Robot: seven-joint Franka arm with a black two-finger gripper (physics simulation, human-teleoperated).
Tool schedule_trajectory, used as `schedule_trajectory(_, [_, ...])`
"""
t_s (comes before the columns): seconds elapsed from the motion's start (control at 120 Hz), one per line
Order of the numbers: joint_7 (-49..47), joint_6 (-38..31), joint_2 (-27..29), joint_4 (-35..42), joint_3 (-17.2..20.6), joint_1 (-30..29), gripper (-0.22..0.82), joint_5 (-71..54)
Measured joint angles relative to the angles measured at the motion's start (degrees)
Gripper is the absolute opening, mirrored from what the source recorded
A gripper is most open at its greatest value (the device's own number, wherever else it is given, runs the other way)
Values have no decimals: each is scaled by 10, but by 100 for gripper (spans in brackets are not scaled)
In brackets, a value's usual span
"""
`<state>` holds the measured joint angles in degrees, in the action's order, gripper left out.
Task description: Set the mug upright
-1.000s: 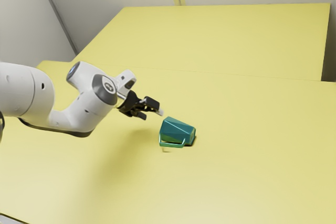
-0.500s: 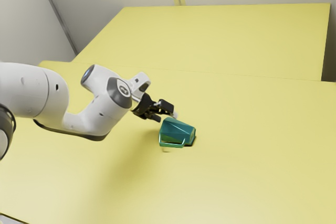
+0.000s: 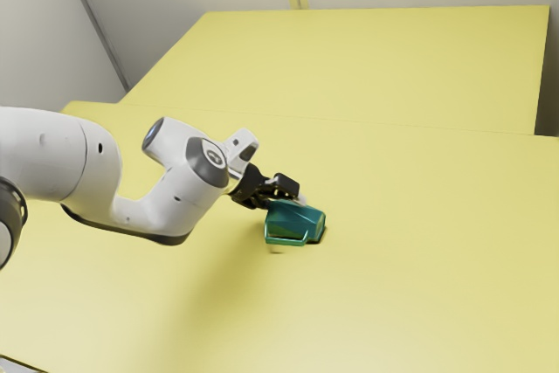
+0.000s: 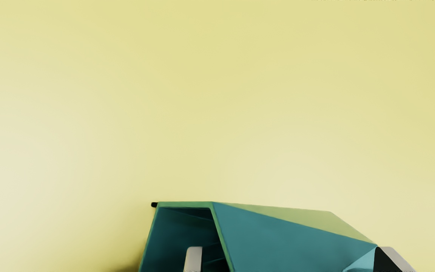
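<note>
One smooth white arm (image 3: 162, 203) reaches from the exterior view's left, farther in than before. Its black tool (image 3: 285, 202) has come to the mug (image 3: 297, 222), fingers wide apart, one at the mouth, one by the base, gripping nothing. The faceted teal mug lies tipped over, unmoved, thin angular handle outward; the yellow desk (image 3: 428, 242) runs on well past it rightward.
</note>
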<state>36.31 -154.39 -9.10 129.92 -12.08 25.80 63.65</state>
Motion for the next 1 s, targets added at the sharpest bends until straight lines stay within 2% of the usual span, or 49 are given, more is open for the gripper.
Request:
schedule_trajectory(0.175, [0,-3,6,0,9,3,38,3])
schedule_trajectory(0.433, [-2,-11,20,-2,26,15,34,19])
schedule_trajectory(0.708, [-9,-23,9,-31,35,28,30,32])
schedule_trajectory(0.808, [-12,-25,-8,-53,36,34,21,41])
schedule_trajectory(1.0, [-18,-27,-20,-68,39,38,-3,47])
